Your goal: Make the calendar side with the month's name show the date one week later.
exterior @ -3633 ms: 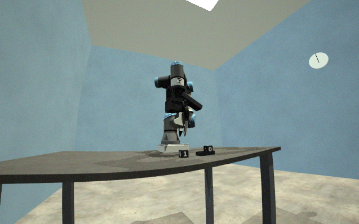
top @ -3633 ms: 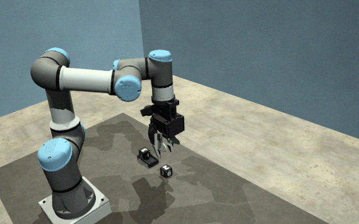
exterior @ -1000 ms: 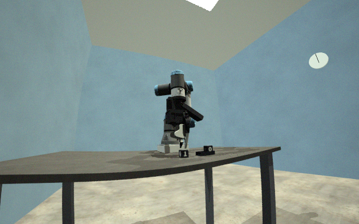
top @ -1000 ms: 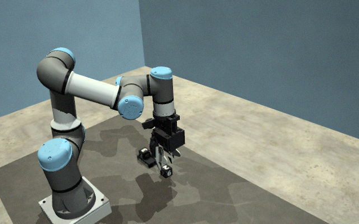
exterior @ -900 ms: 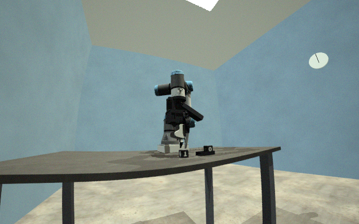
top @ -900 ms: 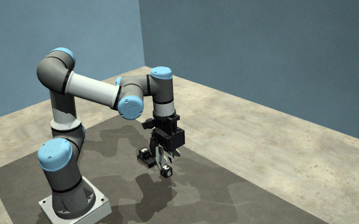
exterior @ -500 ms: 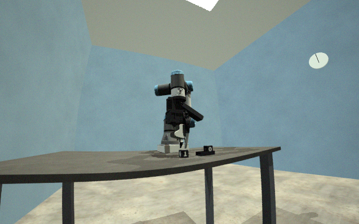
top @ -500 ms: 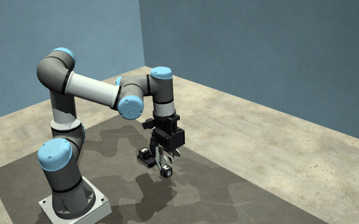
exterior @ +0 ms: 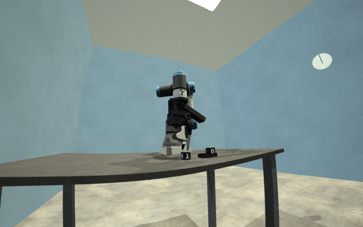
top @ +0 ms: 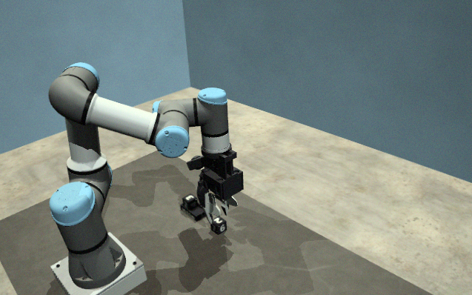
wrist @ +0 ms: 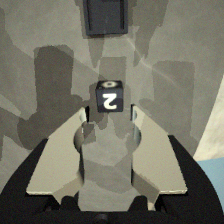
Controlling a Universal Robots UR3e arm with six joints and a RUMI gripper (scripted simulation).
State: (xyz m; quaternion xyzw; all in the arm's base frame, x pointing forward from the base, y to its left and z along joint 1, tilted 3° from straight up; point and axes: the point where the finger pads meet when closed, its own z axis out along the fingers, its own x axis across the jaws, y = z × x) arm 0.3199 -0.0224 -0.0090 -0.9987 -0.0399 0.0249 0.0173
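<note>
Grey bench in a blue room, with calendar tray and two cubes

Bench [top: 270, 274] [exterior: 122, 177] [wrist: 50, 27]: mottled grey-brown top, front edge curved in the exterior view, dark legs [exterior: 211, 197] beneath; broad shadows across the top. Floor [top: 363, 178] [exterior: 139, 202]: pale, blotched cream, with grey shadows in the exterior foreground. Walls [top: 344, 74] [exterior: 279, 120]: blue, darker at right in the top view. Ceiling [exterior: 156, 28]: grey-beige, with a white bright patch [exterior: 208, 4]. Wall clock [exterior: 317, 63]: round, white, one dark line visible. On the bench: robot arm [top: 120, 116] [exterior: 179, 82] on a pale square base [top: 135, 274] [exterior: 165, 150]. Fingers [top: 211, 205] [exterior: 182, 133]: apart, with nothing between. Near the fingertips, on the bench: loose black cube [top: 218, 225] [exterior: 186, 155] [wrist: 109, 98], white 2 on top. Near it: black tray [top: 198, 215] [exterior: 203, 155] [wrist: 106, 34], carrying the other cube [top: 190, 201] [exterior: 210, 150], white 0 towards the exterior view.
</note>
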